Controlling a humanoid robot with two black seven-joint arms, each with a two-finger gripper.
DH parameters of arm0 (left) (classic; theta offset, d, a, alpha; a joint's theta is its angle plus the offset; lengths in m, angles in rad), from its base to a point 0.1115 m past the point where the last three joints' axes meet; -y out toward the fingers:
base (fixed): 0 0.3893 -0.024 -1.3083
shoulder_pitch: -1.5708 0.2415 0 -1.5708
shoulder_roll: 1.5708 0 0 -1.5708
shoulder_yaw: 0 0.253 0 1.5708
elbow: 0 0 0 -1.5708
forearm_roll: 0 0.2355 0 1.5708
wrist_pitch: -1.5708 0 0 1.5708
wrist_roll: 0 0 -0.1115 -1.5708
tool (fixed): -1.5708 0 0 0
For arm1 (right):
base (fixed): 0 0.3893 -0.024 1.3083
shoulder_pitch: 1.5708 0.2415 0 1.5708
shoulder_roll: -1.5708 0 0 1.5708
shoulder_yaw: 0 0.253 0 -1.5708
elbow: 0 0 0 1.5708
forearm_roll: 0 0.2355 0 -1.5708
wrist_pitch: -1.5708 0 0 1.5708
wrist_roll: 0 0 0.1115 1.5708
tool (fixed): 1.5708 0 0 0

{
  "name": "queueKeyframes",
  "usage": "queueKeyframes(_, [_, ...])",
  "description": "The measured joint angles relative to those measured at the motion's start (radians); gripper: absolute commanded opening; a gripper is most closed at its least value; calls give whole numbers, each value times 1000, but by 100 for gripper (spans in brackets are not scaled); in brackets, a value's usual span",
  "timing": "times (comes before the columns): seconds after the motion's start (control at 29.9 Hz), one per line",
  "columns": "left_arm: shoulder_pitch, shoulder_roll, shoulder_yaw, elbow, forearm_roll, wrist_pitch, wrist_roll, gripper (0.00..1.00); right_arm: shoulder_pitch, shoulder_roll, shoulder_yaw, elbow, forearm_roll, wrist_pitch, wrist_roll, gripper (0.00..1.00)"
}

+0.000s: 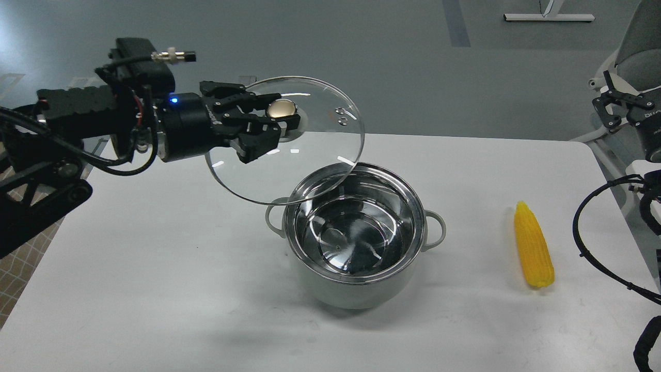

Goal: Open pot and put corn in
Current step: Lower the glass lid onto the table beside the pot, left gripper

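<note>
The pale grey-green pot (356, 281) stands open in the middle of the white table, its shiny steel inside empty. My left gripper (279, 121) is shut on the gold knob of the glass lid (320, 165) and holds the lid tilted in the air, above and to the left of the pot. The yellow corn (533, 244) lies on the table to the right of the pot, tip pointing away. My right gripper (614, 106) is at the far right edge, beyond the table, with its fingers apart and empty.
The white table (155, 258) has bare surface on the left and front of the pot. A checked cloth (20, 258) lies off the left edge. A grey chair (640, 51) and black cables (594, 248) are at the right edge.
</note>
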Motion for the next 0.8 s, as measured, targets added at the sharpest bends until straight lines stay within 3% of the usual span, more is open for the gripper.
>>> queueKeyframes(0.13, [80, 145, 5, 33, -73, 130, -33, 34, 0, 0, 0, 0, 0, 0, 0, 100])
queueKeyframes(0.27, [196, 200, 11, 101, -115, 235, -39, 34, 0, 0, 0, 0, 0, 0, 0, 100])
queueKeyframes(0.57, [451, 205, 17, 292, -123, 423, -47, 34, -1, 0, 0, 2, 0, 0, 0, 100])
queueKeyframes(0.8, [573, 159, 19, 425, -124, 534, -102, 34, -7, 1, 0, 2, 0, 0, 0, 100])
